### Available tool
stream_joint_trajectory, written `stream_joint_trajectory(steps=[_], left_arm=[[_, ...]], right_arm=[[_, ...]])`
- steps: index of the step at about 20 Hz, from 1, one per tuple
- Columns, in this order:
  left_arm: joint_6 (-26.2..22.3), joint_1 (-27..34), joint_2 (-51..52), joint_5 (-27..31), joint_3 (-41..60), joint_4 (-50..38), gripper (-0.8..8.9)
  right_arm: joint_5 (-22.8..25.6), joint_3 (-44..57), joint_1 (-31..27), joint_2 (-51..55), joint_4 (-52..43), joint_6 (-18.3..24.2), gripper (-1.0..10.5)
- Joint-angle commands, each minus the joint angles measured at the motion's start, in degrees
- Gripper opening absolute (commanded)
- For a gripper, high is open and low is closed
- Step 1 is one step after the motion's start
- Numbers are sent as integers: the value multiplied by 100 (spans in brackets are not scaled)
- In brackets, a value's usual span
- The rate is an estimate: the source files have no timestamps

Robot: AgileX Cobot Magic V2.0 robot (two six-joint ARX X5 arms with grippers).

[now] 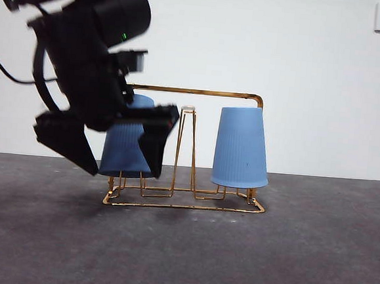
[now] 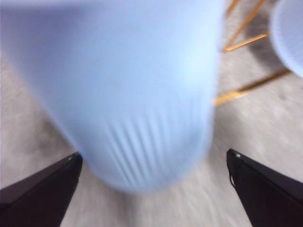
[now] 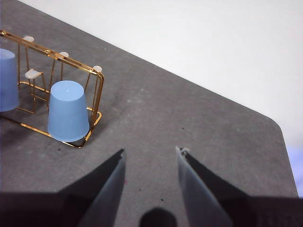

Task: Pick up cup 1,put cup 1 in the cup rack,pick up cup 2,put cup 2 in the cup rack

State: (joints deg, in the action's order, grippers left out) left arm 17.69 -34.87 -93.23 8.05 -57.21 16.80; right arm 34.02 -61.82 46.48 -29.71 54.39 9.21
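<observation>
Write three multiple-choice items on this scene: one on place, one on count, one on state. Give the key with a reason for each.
1. Where does the speckled cup sit?
A. On the rack, upside down
B. On the table beside the rack
C. In the right gripper

2. How many blue cups are in view?
A. One
B. Two
C. Three

3. How stands the left gripper?
A. Shut on the rack's frame
B. Far from the rack, over bare table
C. Open, its jaws either side of the other cup

Key:
1 A: the front view shows it inverted over the rack's prongs, with the wire base below.
2 B: the front view and the right wrist view each show two cups, both on the rack.
3 C: in the left wrist view that cup shows between the jaws, with a gap at the right one; the right gripper waits open over bare table.
</observation>
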Motion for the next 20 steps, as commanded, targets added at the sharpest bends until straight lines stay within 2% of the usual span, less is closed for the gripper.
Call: stream_joint_trajectory(steps=[1,5,9,13,14,16,17,18,19,20], left_arm=[[70,-22,372,-160,44,326,563],[74,-140,1226,-562,44,929,562],[72,-378,2212,-1036,44,1591,562],[76,-632,3204,-1781,44,1943,559],[107,-699,3442,-1860,44,1980,523],[184,-839,3842,-1880,44,1993,372],[205,-907,4013,-1902,44,1993,271],[208,-962,4177,-1899,44,2002,126],[208,-1008,4312,-1899,44,2004,-17],[219,-1043,4424,-1899,44,2004,-6]], right_arm=[[-90,-4,2,-2,-33,-72,186],[-352,-4,2,-2,-28,-203,186],[-1027,-4,2,-7,238,-577,186],[-1606,-4,2,-13,758,-977,186],[-1709,-4,2,-13,866,-1060,186],[-1926,-4,2,-13,1021,-1128,186],[-2055,-4,2,-13,1084,-1202,186],[-2214,-4,2,-13,1134,-1233,181],[-2393,-4,2,-17,1185,-1231,114],[-2575,-4,2,-17,1220,-1231,17]])
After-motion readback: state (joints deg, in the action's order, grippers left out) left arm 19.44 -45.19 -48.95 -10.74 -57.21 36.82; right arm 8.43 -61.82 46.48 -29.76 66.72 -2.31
